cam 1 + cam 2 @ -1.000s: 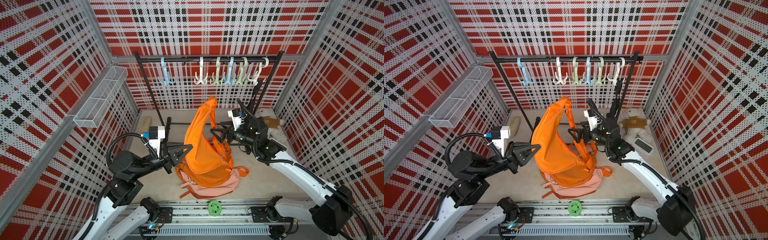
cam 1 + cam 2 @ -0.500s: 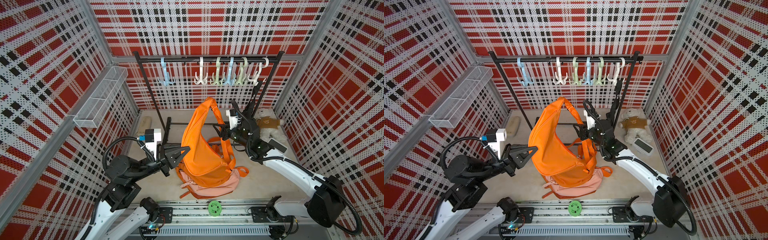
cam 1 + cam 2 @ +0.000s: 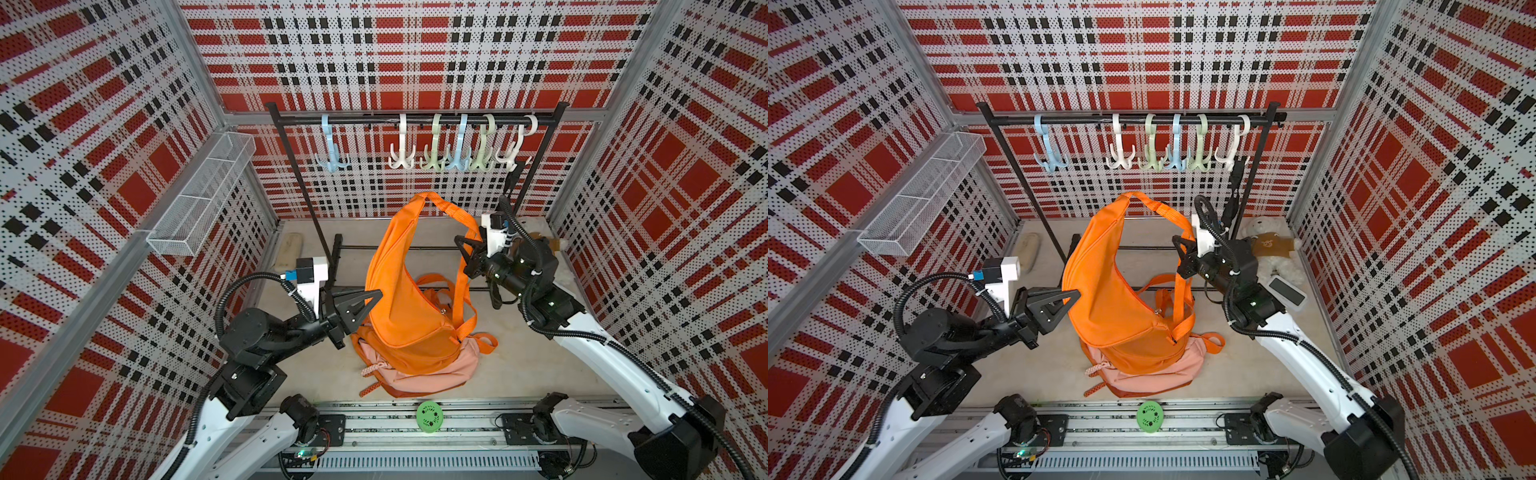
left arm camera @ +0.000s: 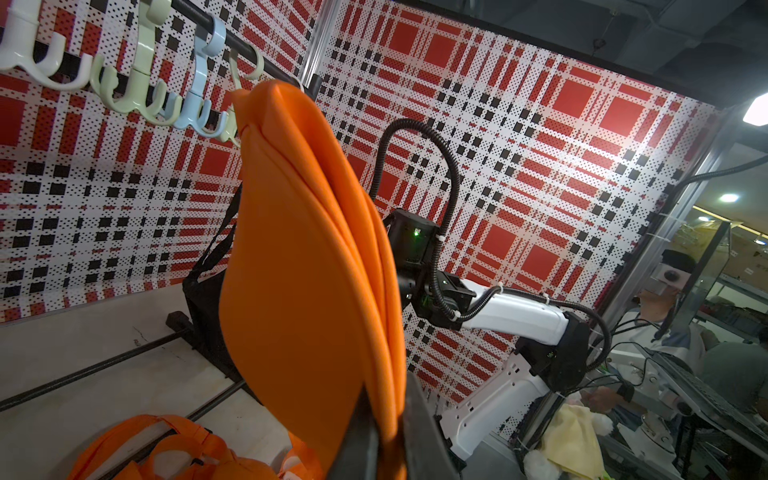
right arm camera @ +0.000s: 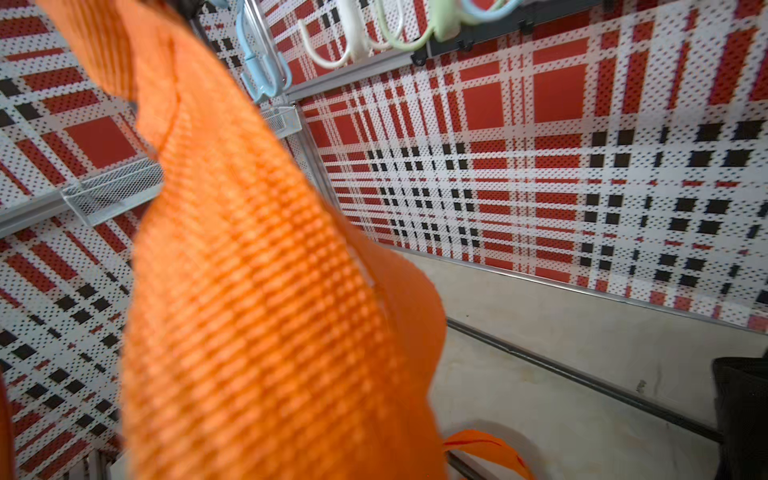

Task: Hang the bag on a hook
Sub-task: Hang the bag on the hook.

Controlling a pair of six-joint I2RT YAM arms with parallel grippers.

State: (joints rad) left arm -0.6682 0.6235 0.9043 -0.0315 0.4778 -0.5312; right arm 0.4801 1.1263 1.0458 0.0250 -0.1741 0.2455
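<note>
The orange bag (image 3: 407, 291) (image 3: 1113, 291) hangs upright in mid-air in front of the rack. My left gripper (image 3: 374, 297) (image 3: 1073, 296) is shut on the bag's left edge; the left wrist view shows the orange fabric (image 4: 299, 270) pinched between its jaws (image 4: 388, 449). My right gripper (image 3: 465, 251) (image 3: 1183, 251) is shut on the bag's strap (image 3: 461, 216), which fills the right wrist view (image 5: 249, 291) and hides the jaws there. Several hooks, such as a white one (image 3: 401, 153) and a blue one (image 3: 330, 160), hang from the black rail (image 3: 374, 120) above and behind the bag.
A pink backpack (image 3: 415, 374) lies on the floor under the orange bag. A teddy bear (image 3: 1271, 249) and a white device (image 3: 1285, 293) lie at the back right. A wire basket (image 3: 203, 199) sticks out from the left wall. A black bag (image 3: 513, 178) hangs at the rail's right end.
My right gripper was open beside the bag; it has moved up to the strap and shut on it. The left arm has shifted slightly, still holding the bag.
</note>
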